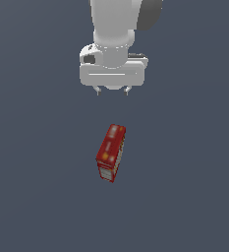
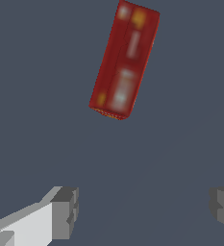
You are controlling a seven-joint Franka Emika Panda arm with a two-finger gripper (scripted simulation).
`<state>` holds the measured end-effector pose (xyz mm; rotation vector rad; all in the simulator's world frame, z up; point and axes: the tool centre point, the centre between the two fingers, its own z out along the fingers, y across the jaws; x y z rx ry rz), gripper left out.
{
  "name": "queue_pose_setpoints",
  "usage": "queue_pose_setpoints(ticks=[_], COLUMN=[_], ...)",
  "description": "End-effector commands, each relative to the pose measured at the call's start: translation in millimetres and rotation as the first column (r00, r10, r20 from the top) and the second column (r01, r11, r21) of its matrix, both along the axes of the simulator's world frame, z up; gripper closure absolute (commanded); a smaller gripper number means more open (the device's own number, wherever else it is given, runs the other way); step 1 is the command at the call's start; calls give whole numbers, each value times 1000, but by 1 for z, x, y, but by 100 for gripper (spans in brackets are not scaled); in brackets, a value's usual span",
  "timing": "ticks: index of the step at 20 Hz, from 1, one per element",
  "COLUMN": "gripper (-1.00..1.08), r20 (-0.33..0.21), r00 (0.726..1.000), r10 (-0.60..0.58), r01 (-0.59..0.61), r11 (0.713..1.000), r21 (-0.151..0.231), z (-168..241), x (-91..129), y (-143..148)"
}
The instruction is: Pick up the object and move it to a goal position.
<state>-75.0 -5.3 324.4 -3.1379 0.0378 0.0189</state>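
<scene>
Seen in the exterior view: white gripper (image 1: 113,91) hanging from the white arm (image 1: 117,24), above the dark grey-blue floor (image 1: 32,187), short fingertips (image 1: 99,91) pointing down. Jaws spread wide, nothing between them, nothing held. Well apart from the red box (image 1: 110,152), standing on the floor, narrow face up, that face's long axis slightly tilted toward the exterior view's right at its far end. Narrower than the gripper body. Yellow-orange spots on the top face, whitish-grey label panel on the near end. In the wrist view: same red box (image 2: 124,60) beyond the grey finger pads (image 2: 65,213), clear of both, blurred pale patches along its top.
</scene>
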Motion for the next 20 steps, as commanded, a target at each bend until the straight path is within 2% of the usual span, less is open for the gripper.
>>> queue_pose_setpoints(ticks=[1,9,15,20], gripper=[-92,-92,-92,-92], r20=[0,18,18,17], r00=[1000,999,999,1000], r10=[0,44,40,15], r01=[0,-44,-39,-14], r11=[1000,999,999,1000], r21=[0,-25,-24,-21], z=[0,1,1,-3], x=[0,3,5,16], y=[0,21,21,19])
